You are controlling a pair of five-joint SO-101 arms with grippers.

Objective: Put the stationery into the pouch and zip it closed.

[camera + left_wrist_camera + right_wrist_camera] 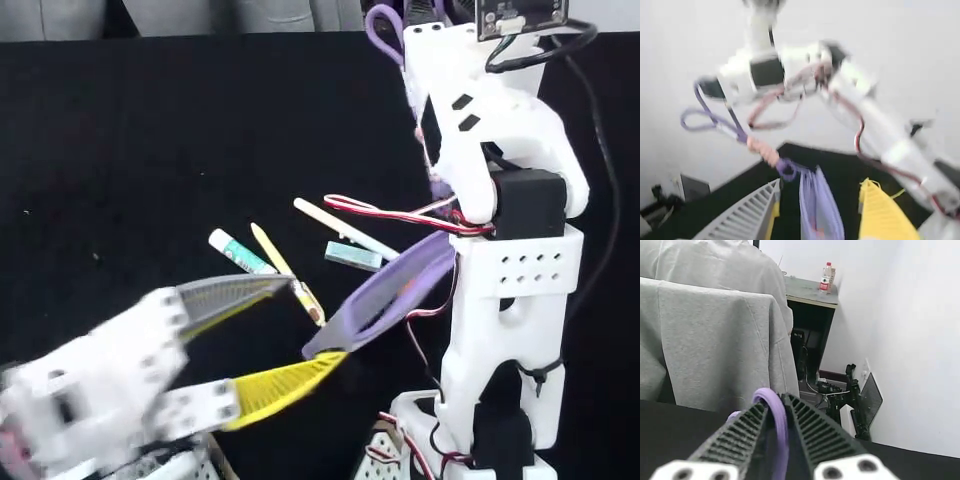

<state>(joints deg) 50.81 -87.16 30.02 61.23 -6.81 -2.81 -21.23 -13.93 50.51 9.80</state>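
A purple pouch (pixel 392 288) hangs tilted above the black table, its purple strap loop (pixel 383 30) running up to my right gripper (pixel 406 28). In the right wrist view, the right gripper (pixel 777 402) is shut on the strap loop (pixel 776 420). My left gripper (pixel 315 322) is open, its grey and yellow fingers on either side of the pouch's lower end. In the left wrist view the pouch (pixel 820 212) hangs between the grey finger (pixel 747 215) and the yellow finger (pixel 885 215). Beyond the pouch, a white pen (pixel 340 228), a yellow pencil (pixel 283 268), a tube (pixel 238 251) and a teal eraser (pixel 352 256) lie on the table.
The right arm's white body (pixel 510 280) with red cables stands at the right of the black table (pixel 150 150). Grey cloth hangs behind the table's far edge (pixel 700 335). A white wall rises behind the right arm.
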